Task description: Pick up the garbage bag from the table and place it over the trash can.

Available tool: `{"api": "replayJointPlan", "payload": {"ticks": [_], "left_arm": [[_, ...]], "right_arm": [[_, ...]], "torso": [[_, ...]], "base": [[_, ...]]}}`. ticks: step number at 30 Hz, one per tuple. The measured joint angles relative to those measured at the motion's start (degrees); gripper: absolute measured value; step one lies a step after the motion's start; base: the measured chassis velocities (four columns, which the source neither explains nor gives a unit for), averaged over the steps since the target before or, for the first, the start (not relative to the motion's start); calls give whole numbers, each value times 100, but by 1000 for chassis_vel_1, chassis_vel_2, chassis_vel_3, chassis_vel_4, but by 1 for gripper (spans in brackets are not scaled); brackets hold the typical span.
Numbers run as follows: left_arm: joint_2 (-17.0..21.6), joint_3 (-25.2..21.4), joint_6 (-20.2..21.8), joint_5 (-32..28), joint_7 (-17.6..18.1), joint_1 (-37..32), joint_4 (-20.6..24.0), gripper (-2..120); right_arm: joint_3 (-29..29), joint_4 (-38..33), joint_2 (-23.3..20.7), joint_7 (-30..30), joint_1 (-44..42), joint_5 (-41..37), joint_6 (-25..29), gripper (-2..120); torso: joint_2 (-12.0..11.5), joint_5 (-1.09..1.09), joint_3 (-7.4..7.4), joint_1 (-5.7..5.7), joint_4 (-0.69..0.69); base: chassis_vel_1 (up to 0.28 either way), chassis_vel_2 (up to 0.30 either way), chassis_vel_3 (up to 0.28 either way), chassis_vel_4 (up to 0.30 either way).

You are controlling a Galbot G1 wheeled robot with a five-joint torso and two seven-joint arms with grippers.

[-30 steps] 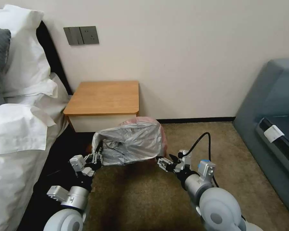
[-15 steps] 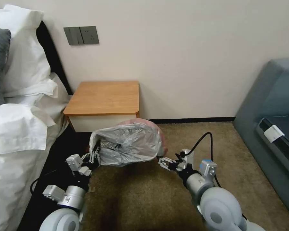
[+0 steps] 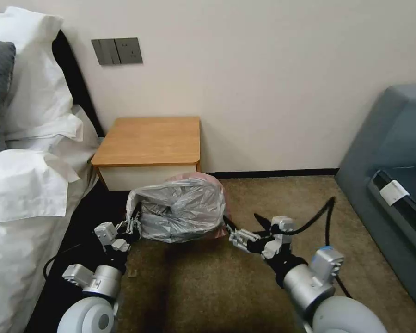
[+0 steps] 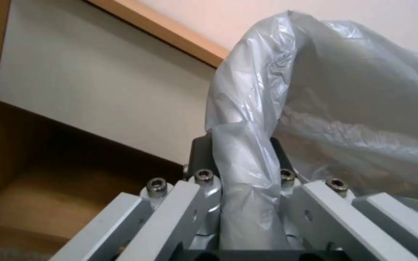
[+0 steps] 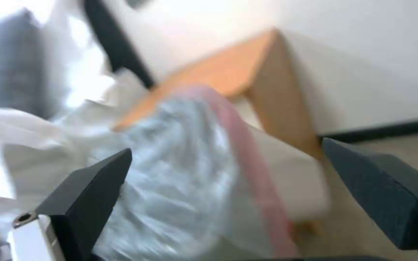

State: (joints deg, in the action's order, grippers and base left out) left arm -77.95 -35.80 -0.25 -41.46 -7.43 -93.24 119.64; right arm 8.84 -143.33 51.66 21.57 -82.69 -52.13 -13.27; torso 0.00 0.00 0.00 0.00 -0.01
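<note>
The garbage bag (image 3: 180,208), crinkly grey plastic with a pinkish edge, hangs puffed up just above the carpet in front of the table (image 3: 148,138). My left gripper (image 3: 131,226) is shut on the bag's left edge; in the left wrist view a twisted strip of the bag (image 4: 248,145) runs between the fingers of that gripper (image 4: 243,159). My right gripper (image 3: 229,231) stands open at the bag's lower right edge. Its dark fingers (image 5: 93,188) are spread wide in front of the bag (image 5: 180,174) and its pink edge. The trash can is hidden.
A bed with white linen (image 3: 27,185) lies close on the left. A grey sofa (image 3: 393,152) stands on the right. The wall runs behind the table. Brown carpet (image 3: 208,286) stretches between my arms. A black cable (image 3: 316,217) loops above my right wrist.
The bag and my left gripper have shifted a little left. My right arm's elbow has swung right and down, while its gripper stays at the bag's right edge.
</note>
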Motion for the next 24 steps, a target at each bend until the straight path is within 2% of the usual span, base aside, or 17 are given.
{"api": "replayJointPlan", "payload": {"ticks": [2, 5, 6, 7, 10, 16, 20, 24], "left_arm": [[6, 12, 14, 2, 0, 1, 23, 7], [8, 26, 27, 4, -30, -11, 75, 7], [8, 26, 27, 4, -30, -11, 75, 7], [13, 27, 29, -2, -66, -17, 83, 7], [36, 13, 28, -56, -106, -20, 90, 7], [65, -24, 39, -189, -129, -28, 154, 7], [69, -30, 46, -236, -133, -11, 155, 7], [74, -29, 48, -264, -139, -5, 153, 7]], "right_arm": [[64, -21, -46, -236, 198, -235, 29, 100], [81, 224, 26, -911, 752, -564, 153, 100], [81, 224, 26, -911, 752, -564, 153, 100], [62, 452, 144, -1254, 1006, -765, 206, 100], [18, 858, 343, -1603, 1401, -1154, 179, 100], [62, 1644, 668, -1923, 1705, -1906, 13, 100], [65, 1897, 693, -2199, 1641, -1876, -40, 100], [58, 1931, 729, -2225, 1652, -1943, -45, 100]], "torso": [[0, -1, 0, 0, 1], [0, 0, 0, 0, 1], [0, 0, 0, 0, 1], [0, 1, 0, 0, 1], [0, 0, 0, 0, 1], [0, 0, 0, 0, 1], [0, 0, 1, 0, 0], [0, 0, 0, 0, 1]], "base": [[0, 0, 0, 0], [0, 0, 0, 0], [0, 0, 0, 0], [0, 0, 0, 0], [0, 0, 0, 0], [0, 0, 0, 0], [0, 0, 0, 0], [0, 0, 0, 0]]}}
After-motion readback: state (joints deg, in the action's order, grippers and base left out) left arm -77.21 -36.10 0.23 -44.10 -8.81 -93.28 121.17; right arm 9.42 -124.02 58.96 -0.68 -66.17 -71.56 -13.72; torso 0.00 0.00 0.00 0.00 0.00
